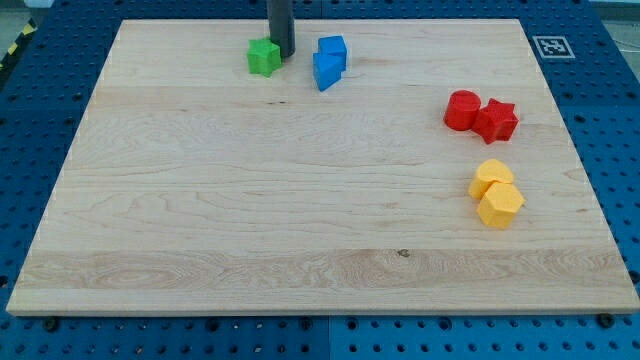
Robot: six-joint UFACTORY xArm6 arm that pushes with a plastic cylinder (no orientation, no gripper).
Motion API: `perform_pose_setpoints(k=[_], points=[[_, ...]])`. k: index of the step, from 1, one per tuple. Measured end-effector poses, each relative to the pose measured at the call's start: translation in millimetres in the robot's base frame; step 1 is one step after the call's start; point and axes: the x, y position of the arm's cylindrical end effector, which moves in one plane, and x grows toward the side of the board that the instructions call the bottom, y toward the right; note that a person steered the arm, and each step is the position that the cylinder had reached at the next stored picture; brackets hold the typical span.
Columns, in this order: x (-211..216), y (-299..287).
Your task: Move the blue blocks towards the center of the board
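Two blue blocks sit near the view's top centre of the wooden board (pixel 300 200): a blue cube (pixel 333 50) and, just below-left and touching it, a blue wedge-like block (pixel 325 71). My tip (pixel 283 54) comes down from the view's top edge as a dark rod. It stands between a green block (pixel 264 57), which it touches on that block's right side, and the blue blocks, a short gap to the left of them.
A red cylinder (pixel 462 110) and a red star-shaped block (pixel 496 120) touch at the view's right. Two yellow blocks (pixel 491 178) (pixel 500 205) touch below them. A fiducial marker (pixel 551 46) sits at the board's top right corner.
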Motion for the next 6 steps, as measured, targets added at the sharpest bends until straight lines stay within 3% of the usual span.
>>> perform_pose_setpoints(k=[3,4,5,6], points=[[-30.5,44.7],[-8.9,74.4],[42.4,93.4],[37.6,106.9]])
